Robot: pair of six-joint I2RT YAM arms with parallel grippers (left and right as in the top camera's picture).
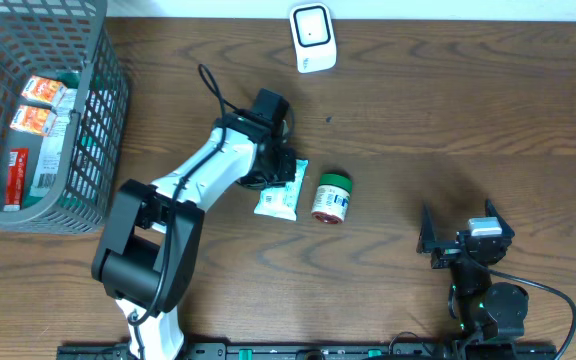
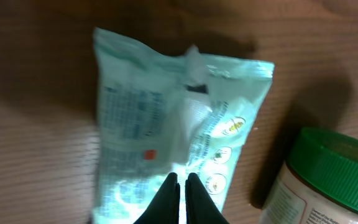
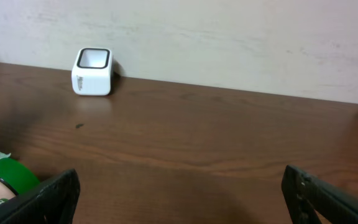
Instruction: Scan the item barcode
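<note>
The left pincer was shut tight, its tips above the pale green-and-white soft plastic pouch on the table. The step called for a slow lift, with the barcode turned toward the white box-shaped scanner well beyond the pincer. The right pincer stood wide open and empty. Far to the left pincer's left, a grey plastic mesh basket held orange-and-white packets. Just to its right lay a green-lidded jar, contents unseen.

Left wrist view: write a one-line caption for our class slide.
End effector closed over a pale green packet on the wooden table, green-lidded jar beside it.
</note>
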